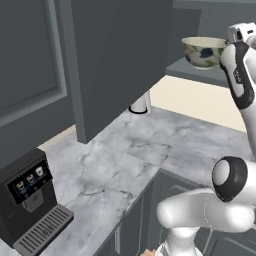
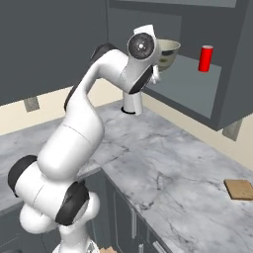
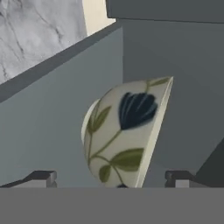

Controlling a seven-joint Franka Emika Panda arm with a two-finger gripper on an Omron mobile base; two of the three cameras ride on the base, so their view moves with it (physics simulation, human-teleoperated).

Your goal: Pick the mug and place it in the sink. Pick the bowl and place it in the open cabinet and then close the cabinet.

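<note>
Now, bowl: round cream ceramic bowl (image 3: 127, 135) with leaf pattern, on cabinet shelf (image 2: 190, 89) front edge; rigid, breakable, smooth.
Grip: by the rim.
Hand: hand (image 3: 111, 177) open, bowl between its tips.

Kitchen, rendered. Grey marble surface (image 1: 125, 150) with dark base cupboards below it and an open wall cabinet (image 2: 197, 89) above. Coffee machine (image 1: 30, 200) at the surface's left end.
</note>
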